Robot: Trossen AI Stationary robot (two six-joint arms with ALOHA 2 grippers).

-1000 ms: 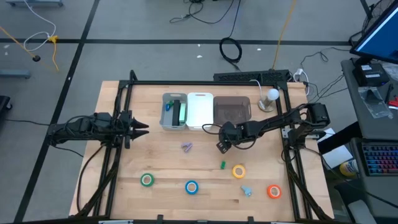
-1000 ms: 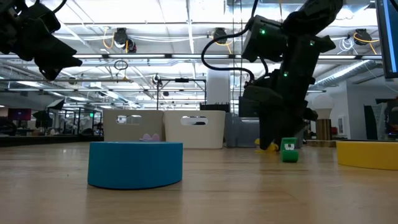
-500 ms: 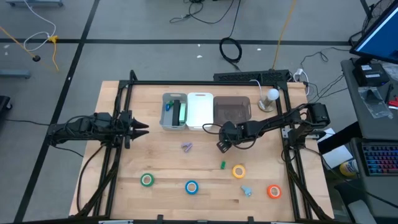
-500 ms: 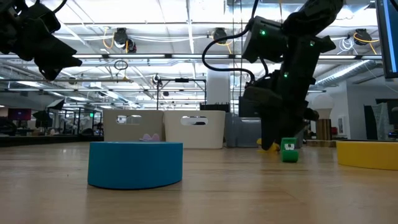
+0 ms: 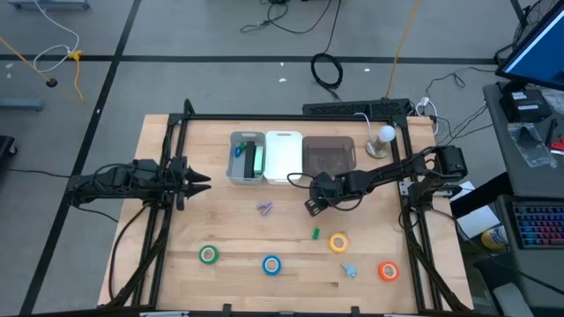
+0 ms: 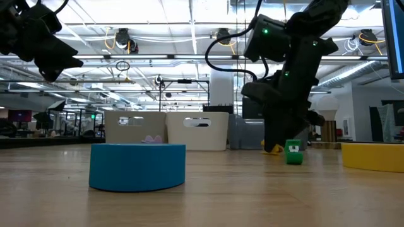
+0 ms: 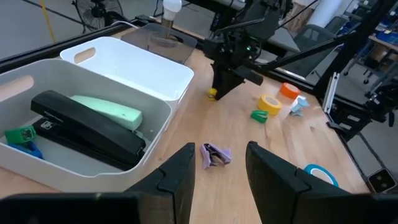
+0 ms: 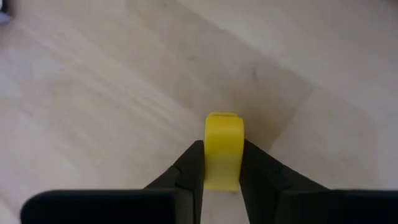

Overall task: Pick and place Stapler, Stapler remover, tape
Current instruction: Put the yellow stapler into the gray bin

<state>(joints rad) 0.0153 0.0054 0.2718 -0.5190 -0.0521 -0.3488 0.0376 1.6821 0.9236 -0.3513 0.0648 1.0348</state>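
Observation:
My right gripper point(image 5: 310, 208) stands over the table's middle, shut on a small yellow stapler remover point(image 8: 224, 146). A purple stapler remover point(image 5: 264, 208) lies on the wood to its left. A small green piece point(image 5: 315, 233) and a pale blue one point(image 5: 350, 269) lie nearer the front. Tape rolls lie along the near side: green point(image 5: 208, 254), blue point(image 5: 270, 264), yellow point(image 5: 338, 242), orange point(image 5: 388, 271). A black stapler point(image 7: 87, 127) and a pale green one point(image 7: 106, 111) lie in the grey bin point(image 5: 247, 158). My left gripper point(image 5: 201, 182) waits open at the left edge, holding nothing. My right gripper pinches the yellow stapler remover's two flat sides point(image 8: 222, 168) between its two fingers point(image 8: 193, 165). The fingers slant steeply down from the table's right side. The remover stands upright between them, and its lower end point(image 6: 271, 149) is at the table top.
A white bin point(image 5: 283, 157) and a dark brown bin point(image 5: 328, 155) stand to the right of the grey bin at the back. A lamp bulb point(image 5: 386, 135) is at the far right corner. Bare wood lies between the bins and the tape rolls.
My right gripper has stayed over the same spot, rolled a little at the wrist, and drawn its fingers together onto the yellow stapler remover.

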